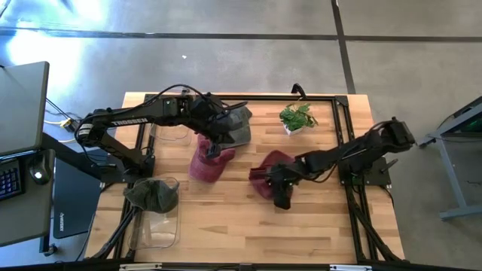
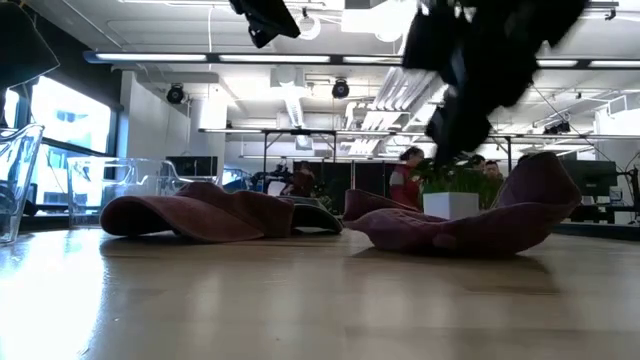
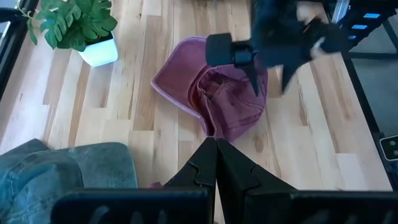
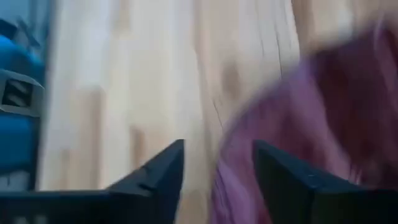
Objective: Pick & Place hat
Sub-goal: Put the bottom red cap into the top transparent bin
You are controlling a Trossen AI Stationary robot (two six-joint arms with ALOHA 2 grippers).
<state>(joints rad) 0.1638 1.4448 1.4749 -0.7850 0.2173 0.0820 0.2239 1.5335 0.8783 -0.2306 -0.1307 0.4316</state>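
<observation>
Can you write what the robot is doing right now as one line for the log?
right gripper: open, beside maroon hat | left gripper: shut, above other maroon hat | green hat: in clear bin

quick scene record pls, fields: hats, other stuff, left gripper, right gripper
hats: two maroon hats on the table, one mid-table, one to its right; grey hat behind; dark green hat at front left
other stuff: potted plant at back right; clear bin by the green hat
left gripper: shut, over the mid-table maroon hat; whether it holds it is not clear
right gripper: open, empty, at the edge of the right maroon hat
</observation>
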